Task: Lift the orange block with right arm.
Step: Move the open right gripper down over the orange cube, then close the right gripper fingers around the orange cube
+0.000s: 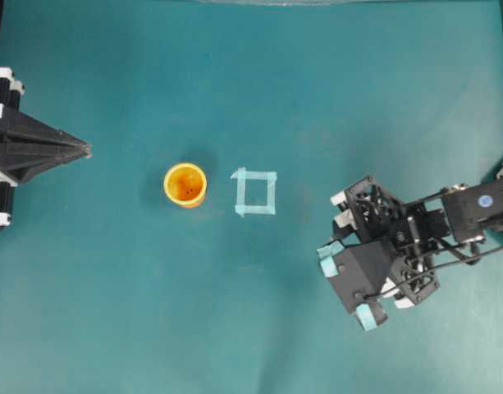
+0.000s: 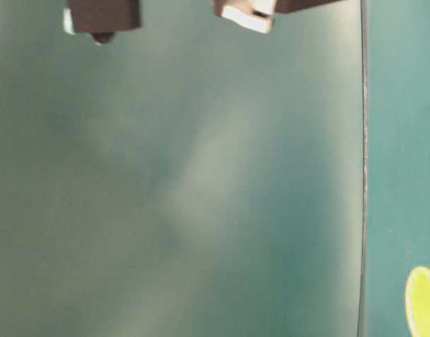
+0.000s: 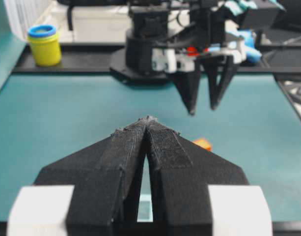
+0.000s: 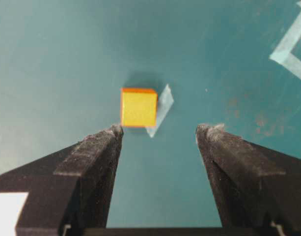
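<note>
Orange block (image 4: 138, 107): flat on desk (image 4: 52, 59), just beyond right claw (image 4: 160, 130), offset toward left-hand finger, beside tape scrap (image 4: 161, 109). Claw fully spread, empty. Block likely light, rigid, smooth-faced; pinch opposite side faces, low. Left claw (image 3: 148, 123) closed, empty.

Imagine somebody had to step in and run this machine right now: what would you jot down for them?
Right gripper: fingers wide open, holding nothing, hanging over the mat.
Left gripper: fingers shut, empty, parked at the left edge.
Orange block: on the green mat, just ahead of the right gripper's fingertips and off toward one finger, not between them. The overhead view hides it under the arm.
Orange cup: upright, left of the tape square.
Done: the approach only.
Left: centre on the block, close, lift.
</note>
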You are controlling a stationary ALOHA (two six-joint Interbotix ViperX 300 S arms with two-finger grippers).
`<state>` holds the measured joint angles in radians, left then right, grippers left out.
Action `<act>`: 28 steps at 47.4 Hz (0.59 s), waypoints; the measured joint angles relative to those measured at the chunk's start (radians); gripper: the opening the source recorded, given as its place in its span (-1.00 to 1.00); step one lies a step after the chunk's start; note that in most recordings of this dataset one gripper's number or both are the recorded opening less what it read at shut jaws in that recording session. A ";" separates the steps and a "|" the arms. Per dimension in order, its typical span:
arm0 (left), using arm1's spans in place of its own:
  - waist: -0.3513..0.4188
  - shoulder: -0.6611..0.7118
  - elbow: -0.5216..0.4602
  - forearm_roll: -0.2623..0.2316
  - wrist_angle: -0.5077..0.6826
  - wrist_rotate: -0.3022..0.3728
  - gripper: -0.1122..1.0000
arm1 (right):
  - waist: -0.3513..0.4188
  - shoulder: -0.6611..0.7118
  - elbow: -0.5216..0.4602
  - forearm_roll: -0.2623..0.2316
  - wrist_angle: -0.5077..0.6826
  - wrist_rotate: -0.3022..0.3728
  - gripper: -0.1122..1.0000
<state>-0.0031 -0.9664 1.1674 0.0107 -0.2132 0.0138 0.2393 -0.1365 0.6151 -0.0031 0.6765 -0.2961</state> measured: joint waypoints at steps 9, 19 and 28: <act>0.002 0.000 -0.002 0.002 0.000 0.002 -0.76 | 0.002 0.041 0.000 0.002 -0.055 0.000 0.34; 0.000 0.000 0.000 0.002 0.002 0.002 -0.76 | 0.002 0.074 0.009 0.002 -0.104 0.000 0.34; 0.002 0.000 0.000 0.000 0.002 0.002 -0.76 | 0.002 0.101 0.040 0.005 -0.150 0.002 0.34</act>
<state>-0.0015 -0.9664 1.1674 0.0107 -0.2117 0.0153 0.2408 -0.0353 0.6550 0.0015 0.5262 -0.2945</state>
